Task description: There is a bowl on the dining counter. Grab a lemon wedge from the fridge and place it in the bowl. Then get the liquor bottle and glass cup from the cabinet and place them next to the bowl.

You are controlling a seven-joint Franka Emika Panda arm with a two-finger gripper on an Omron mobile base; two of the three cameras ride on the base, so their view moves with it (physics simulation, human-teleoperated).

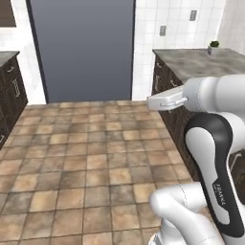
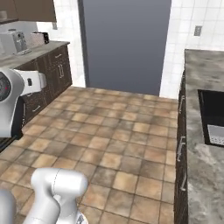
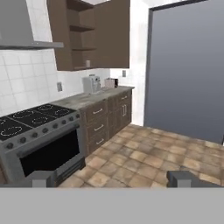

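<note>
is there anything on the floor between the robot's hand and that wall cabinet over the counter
Nothing visible on the tiled floor. The hand is open and faces the cabinet, which hangs above the worktop past the stove.

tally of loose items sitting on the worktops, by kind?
Plant: 1
Toaster: 1
White machine, make unclear: 1
Total: 3
</note>
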